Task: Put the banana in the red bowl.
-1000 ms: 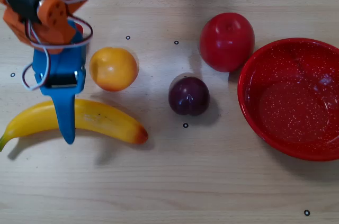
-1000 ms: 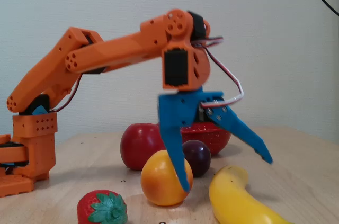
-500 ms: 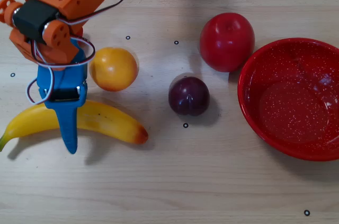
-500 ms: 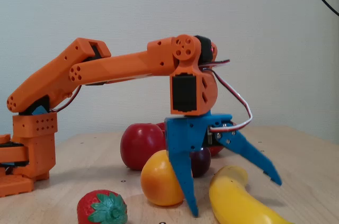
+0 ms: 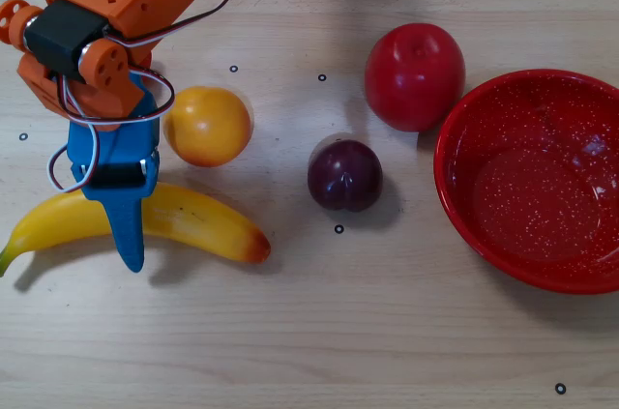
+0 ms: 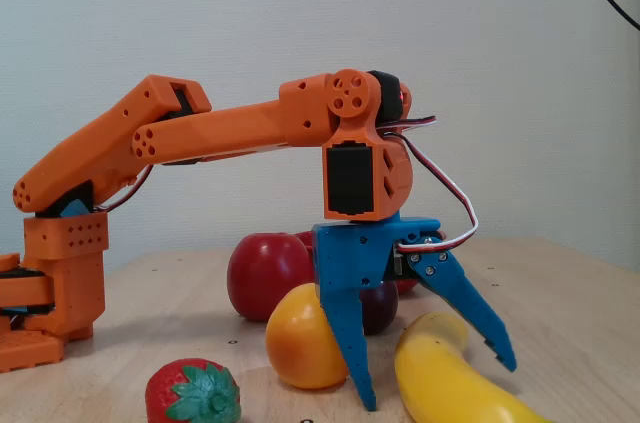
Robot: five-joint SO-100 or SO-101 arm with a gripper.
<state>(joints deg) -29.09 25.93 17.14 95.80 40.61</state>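
The orange arm reaches in from the upper left of the overhead view, and its blue gripper (image 5: 128, 235) hangs right over the banana (image 5: 184, 219), which lies along the lower left of the wooden table (image 5: 387, 332) with its green stem at the far left edge and its orange-red tip pointing toward the centre. From the fixed view, the gripper (image 6: 432, 375) has its jaws spread, one finger coming down on the near side between the orange fruit and the banana (image 6: 445, 378), the other angled out past the banana's far side, so the fruit sits between them; whether either finger is touching it cannot be told. The round yellow-orange fruit (image 5: 207, 125) sits just above the banana, close beside the gripper's body. A dark purple plum (image 5: 345, 175) sits mid-frame, a red apple (image 5: 415, 75) above and to its right. The red bowl (image 5: 464, 225), speckled white, waits at the right edge, well apart from the banana. In the fixed view a strawberry (image 6: 193, 394) lies at the bottom left.
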